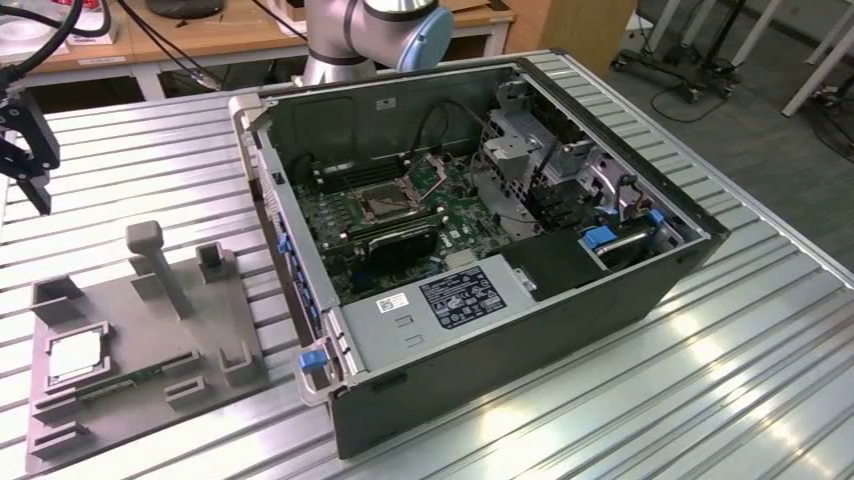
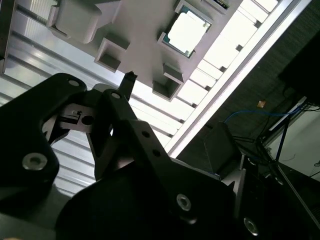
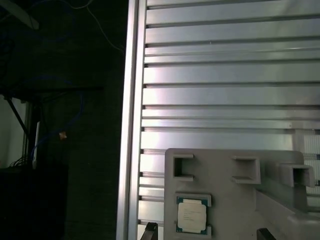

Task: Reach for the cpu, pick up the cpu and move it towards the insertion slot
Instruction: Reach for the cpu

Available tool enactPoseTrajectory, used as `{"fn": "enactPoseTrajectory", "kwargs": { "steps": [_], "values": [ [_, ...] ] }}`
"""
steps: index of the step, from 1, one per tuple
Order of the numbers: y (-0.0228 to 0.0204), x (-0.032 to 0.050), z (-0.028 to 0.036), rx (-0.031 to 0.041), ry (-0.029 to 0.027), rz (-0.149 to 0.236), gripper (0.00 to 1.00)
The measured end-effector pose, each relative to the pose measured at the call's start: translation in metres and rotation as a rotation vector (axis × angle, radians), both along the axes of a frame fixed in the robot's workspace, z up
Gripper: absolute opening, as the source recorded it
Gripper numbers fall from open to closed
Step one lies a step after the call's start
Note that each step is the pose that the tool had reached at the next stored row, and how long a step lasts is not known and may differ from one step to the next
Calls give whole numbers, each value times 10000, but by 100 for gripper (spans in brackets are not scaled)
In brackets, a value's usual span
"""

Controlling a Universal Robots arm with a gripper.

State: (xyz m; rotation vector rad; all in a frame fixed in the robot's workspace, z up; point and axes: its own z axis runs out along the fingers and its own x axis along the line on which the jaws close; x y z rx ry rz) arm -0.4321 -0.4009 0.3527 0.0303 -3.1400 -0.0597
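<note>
Showing the whole bench, the exterior view takes in a slatted metal table (image 1: 747, 380) carrying an open computer case (image 1: 534, 350) and, toward the exterior view's left, a grey tray (image 1: 134, 340) with upright posts. The insertion slot (image 1: 387, 205) appears on the green board inside the case as a square metal-framed socket with a dark centre. The cpu (image 1: 74, 355) lies flat in a recess of the tray, well apart from the slot and outside the case. The gripper (image 1: 34, 185) hangs at the far left edge of this view, above the table and clear of the tray.

The first wrist view looks straight down on the cpu (image 3: 191, 214), its pale metal top facing up, seated between raised corner pieces of the tray (image 3: 240, 200). Two dark fingertips (image 3: 149, 232) stand wide apart at the frame's edge, one on each side of the chip's position, with nothing between them.

The second wrist view adds the gripper's black linkage in the foreground and one pointed fingertip (image 2: 130, 77) against the tray, the cpu (image 2: 187, 32) beyond it. The jaws are spread and hold nothing; they touch neither chip nor tray.
</note>
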Motion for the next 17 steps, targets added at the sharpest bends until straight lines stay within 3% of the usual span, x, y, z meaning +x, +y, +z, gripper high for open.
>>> {"fn": "enactPoseTrajectory", "kwargs": {
  "steps": [17],
  "values": [
    [0, -7, 0, 0, 0, 0, 82]
  ]
}}
